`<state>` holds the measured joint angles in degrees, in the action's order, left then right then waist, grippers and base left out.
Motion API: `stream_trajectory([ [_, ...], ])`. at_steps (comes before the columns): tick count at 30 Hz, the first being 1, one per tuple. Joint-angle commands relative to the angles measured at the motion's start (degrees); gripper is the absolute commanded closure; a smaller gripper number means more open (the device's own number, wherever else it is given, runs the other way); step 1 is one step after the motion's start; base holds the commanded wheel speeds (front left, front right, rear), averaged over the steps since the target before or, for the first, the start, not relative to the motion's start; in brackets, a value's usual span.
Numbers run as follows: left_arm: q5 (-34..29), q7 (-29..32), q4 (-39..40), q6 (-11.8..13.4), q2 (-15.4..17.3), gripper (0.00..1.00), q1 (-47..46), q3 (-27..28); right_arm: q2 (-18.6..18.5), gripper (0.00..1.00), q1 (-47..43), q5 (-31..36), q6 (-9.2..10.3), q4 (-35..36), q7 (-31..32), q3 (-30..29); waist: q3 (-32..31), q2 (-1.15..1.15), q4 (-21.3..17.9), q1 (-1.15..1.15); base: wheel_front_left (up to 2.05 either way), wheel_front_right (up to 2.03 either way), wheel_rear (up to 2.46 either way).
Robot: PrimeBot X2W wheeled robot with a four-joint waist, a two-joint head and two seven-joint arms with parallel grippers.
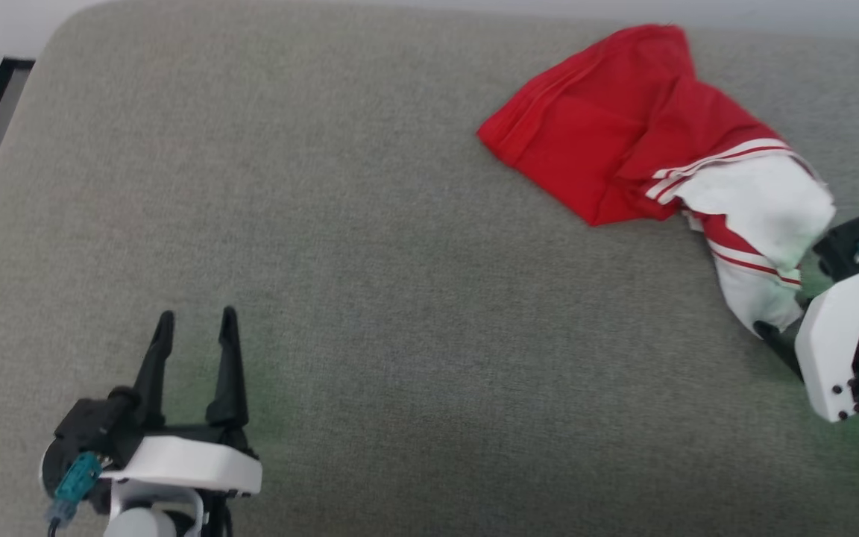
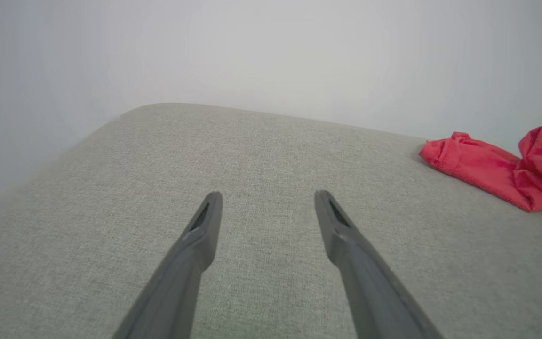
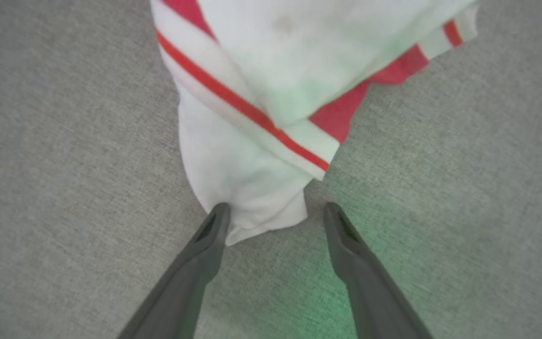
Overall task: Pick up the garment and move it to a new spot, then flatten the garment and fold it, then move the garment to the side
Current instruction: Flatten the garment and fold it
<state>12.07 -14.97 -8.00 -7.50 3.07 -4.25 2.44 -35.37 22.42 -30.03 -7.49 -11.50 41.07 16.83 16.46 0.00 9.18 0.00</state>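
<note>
The garment (image 1: pixel 608 142) is lying crumpled on the grey cushion (image 1: pixel 400 298), toward its far right part in the head view, with the red body bunched toward the far edge and a white sleeve with red stripes trailing down toward the right gripper (image 1: pixel 798 291). That gripper is standing wide open and holding nothing. In the right wrist view the white end of the garment (image 3: pixel 252 117) is reaching in between the tips of the right gripper (image 3: pixel 275 207), touching the finger on that view's left and lying just clear of the other. The left gripper (image 1: pixel 197 315) is hovering over bare cushion at the near left, well apart from the garment, its fingers also spread wide and empty. In the left wrist view the left gripper (image 2: pixel 267 195) is pointing across the cushion, with the garment's (image 2: pixel 487 165) red folds sitting off at the right edge in front of a pale wall (image 2: pixel 271 56).
</note>
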Motion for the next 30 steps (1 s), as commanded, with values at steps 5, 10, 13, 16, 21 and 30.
stream_trajectory([
  [5,1.77,-0.32,-0.49,0.06,-0.11,0.0,-2.54,-1.06,-0.4,0.01,0.46,-1.97,0.0,0.01,3.23,1.52,2.96,0.0,1.74,0.0,0.0,0.0,0.0],
  [10,2.64,-0.32,-0.89,0.06,-0.12,0.0,-3.33,-1.47,0.33,1.0,-0.35,-2.6,0.0,-0.97,2.92,1.41,3.6,0.0,1.48,0.0,0.0,0.0,0.0],
  [13,2.59,-0.32,-1.11,0.06,-0.12,0.0,-3.53,-1.63,0.7,1.0,-0.35,-2.32,0.19,-1.27,0.49,-1.73,3.63,0.0,0.68,0.0,0.0,0.0,0.0],
  [16,2.1,-0.32,-1.18,0.05,-0.11,0.0,-3.54,-1.21,1.33,1.0,-1.68,-1.98,0.15,-0.93,-2.93,-8.28,3.51,0.0,-0.89,0.0,0.0,0.0,0.0],
  [21,1.1,-0.32,-1.06,0.05,-0.09,0.0,-3.63,-1.47,2.2,1.0,-4.5,-2.08,0.12,0.22,-5.02,-17.07,3.52,0.0,-3.39,0.0,0.0,0.0,0.0],
  [30,-0.33,-0.31,-0.29,0.05,0.28,0.0,-4.72,-2.71,3.44,1.0,-10.0,-0.7,0.11,0.87,-5.97,-29.18,4.21,0.0,-5.94,0.0,0.0,0.0,0.0],
])
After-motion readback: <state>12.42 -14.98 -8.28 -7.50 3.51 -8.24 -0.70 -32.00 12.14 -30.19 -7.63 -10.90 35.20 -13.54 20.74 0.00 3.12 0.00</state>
